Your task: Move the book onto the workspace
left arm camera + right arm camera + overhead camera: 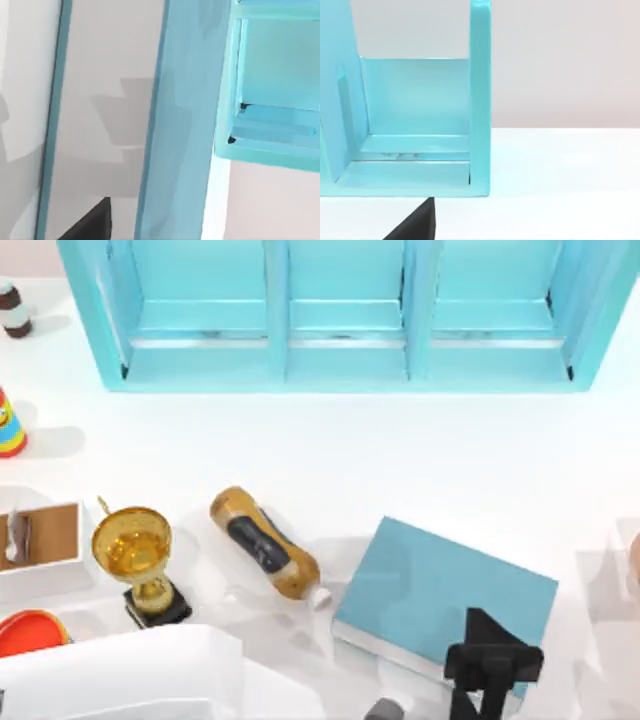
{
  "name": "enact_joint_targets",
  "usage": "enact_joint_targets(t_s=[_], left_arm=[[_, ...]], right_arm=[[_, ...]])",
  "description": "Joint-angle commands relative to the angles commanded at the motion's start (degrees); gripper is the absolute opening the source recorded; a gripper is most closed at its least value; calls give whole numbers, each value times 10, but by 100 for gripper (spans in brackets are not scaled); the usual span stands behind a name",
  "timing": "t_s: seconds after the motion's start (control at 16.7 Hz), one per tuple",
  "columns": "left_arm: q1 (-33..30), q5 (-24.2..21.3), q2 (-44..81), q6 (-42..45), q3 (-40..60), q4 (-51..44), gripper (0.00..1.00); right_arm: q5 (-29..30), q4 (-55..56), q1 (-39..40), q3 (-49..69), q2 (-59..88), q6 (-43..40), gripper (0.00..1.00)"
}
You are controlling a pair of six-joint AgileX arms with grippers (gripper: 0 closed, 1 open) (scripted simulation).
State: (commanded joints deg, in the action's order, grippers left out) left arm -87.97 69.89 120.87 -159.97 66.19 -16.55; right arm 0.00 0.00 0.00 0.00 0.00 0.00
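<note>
The book (pixel 440 592) lay flat on the workspace (pixel 400 455), right of the bottle (pixel 265 544) and the trophy (pixel 137 558), in front of the shelf unit (pixel 345 315).

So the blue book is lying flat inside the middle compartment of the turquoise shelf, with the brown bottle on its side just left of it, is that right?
Not quite. The top view shows the book lying flat on the white table, in front of the shelf, not in its middle compartment. The rest holds: the brown bottle lies on its side just left of the book.
</note>
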Motion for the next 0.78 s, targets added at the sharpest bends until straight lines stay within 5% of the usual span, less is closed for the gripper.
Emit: enact_joint_targets(t_s=[0.42, 0.78], left_arm=[[-91, 31, 15, -286, 75, -342, 100], [-117, 38, 16, -364, 96, -426, 100]], right_arm=[[0, 0, 0, 0, 0, 0, 100], [0, 0, 0, 0, 0, 0, 100]])
